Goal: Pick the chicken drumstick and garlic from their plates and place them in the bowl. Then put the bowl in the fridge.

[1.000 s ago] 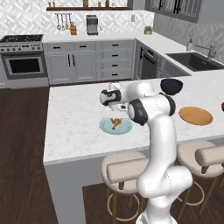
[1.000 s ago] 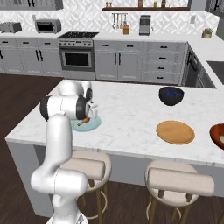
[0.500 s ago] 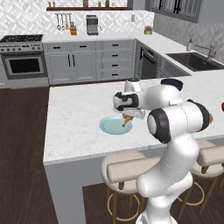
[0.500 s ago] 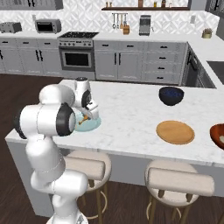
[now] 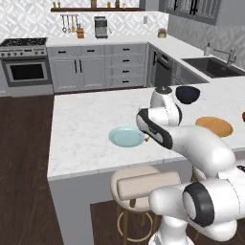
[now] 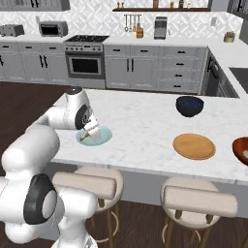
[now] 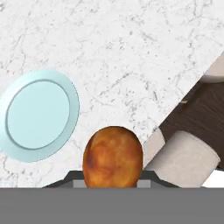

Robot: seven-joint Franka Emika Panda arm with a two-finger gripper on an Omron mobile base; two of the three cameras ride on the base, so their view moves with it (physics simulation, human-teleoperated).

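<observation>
Already the tool is clamped on the chicken drumstick, lifted off the now bare blue plate near the tabletop's front edge. Left, I judge: drop it in the wooden bowl, fetch the garlic, then load the fridge.

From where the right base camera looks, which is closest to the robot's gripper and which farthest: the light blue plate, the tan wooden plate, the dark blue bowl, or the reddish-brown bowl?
The gripper holds the chicken drumstick.
1. Light blue plate: right beside it, on the counter's left.
2 and 3. Dark blue bowl, farther back, and tan wooden plate, near the front edge: too close to call.
4. Reddish-brown bowl: at the far right edge.
</observation>
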